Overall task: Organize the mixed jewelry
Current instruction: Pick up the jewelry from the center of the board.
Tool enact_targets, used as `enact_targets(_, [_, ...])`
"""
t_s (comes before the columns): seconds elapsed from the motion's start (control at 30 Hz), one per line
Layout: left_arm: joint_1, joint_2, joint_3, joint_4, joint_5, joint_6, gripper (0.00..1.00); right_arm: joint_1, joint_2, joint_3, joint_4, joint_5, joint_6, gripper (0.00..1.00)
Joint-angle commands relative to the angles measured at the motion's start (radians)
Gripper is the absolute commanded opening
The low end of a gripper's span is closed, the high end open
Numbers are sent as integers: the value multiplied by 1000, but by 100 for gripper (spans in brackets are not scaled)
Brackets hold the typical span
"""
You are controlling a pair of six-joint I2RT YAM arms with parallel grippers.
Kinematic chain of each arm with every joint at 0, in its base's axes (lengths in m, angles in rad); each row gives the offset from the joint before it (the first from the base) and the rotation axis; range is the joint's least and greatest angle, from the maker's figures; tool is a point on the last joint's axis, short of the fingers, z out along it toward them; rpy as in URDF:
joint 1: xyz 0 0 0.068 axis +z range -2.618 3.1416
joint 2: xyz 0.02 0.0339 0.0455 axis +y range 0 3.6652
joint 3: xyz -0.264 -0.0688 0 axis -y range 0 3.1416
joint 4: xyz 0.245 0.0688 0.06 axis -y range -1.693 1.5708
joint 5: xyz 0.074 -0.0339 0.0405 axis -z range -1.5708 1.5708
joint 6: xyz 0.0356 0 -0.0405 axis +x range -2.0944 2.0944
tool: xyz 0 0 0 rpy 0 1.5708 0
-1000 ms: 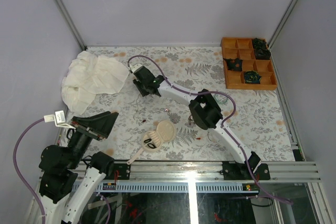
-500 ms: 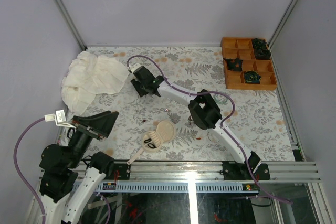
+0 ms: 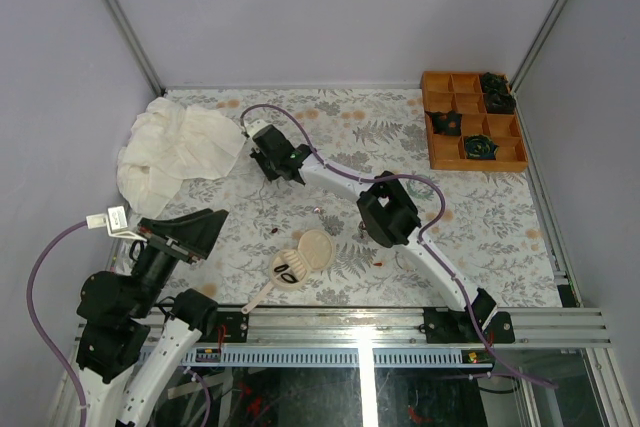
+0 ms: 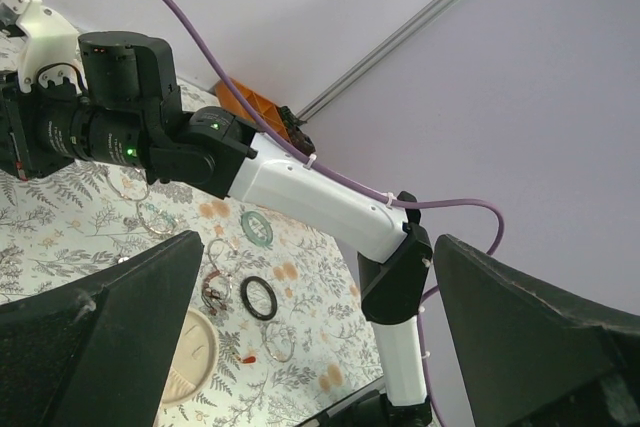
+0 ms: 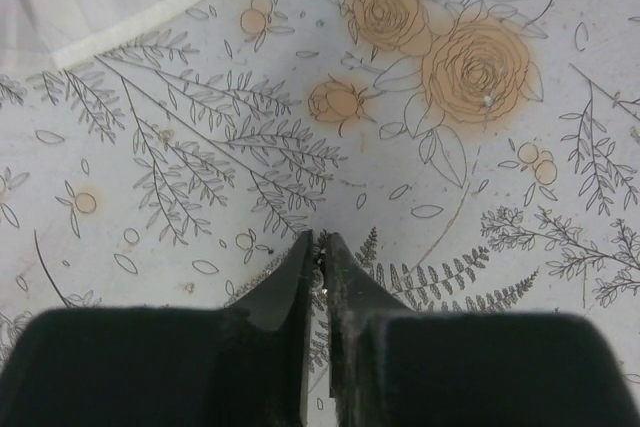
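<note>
My right gripper (image 3: pixel 272 164) reaches far left over the floral mat, close to the white cloth. In the right wrist view its jaws (image 5: pixel 320 247) are pinched on a tiny silvery piece (image 5: pixel 321 263) just above the mat. My left gripper (image 3: pixel 187 235) hangs raised at the near left, open and empty (image 4: pixel 320 332). The left wrist view shows loose jewelry on the mat: a black ring (image 4: pixel 258 298), a teal ring (image 4: pixel 257 228), a clear thin hoop (image 4: pixel 279 342), a reddish-brown cluster (image 4: pixel 213 292), a red bit (image 4: pixel 248 357) and a pale beaded bracelet (image 4: pixel 158 218). Two black rings (image 3: pixel 287 271) lie in the cream dish (image 3: pixel 318 247).
An orange compartment tray (image 3: pixel 440 152) with dark pieces stands at the back right. A crumpled white cloth (image 3: pixel 180 147) lies at the back left. The right arm's elbow (image 3: pixel 388 209) hangs over the mat's middle. Metal rails run along the near edge.
My right gripper has crept a little farther back and left toward the cloth. My left arm has shifted only slightly.
</note>
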Motion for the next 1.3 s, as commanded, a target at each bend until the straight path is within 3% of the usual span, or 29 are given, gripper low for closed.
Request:
enact_targets(0.0, [-8, 9, 0, 67, 7, 21, 99, 4, -10, -54, -21, -12, 2, 3])
enact_targets(0.7, [-8, -18, -22, 48, 5, -1, 99, 4, -359, -336, 65, -1, -27, 0])
enact_targets(1.27, [-8, -45, -68, 27, -23, 5, 97, 4, -602, -409, 10, -73, -12, 0])
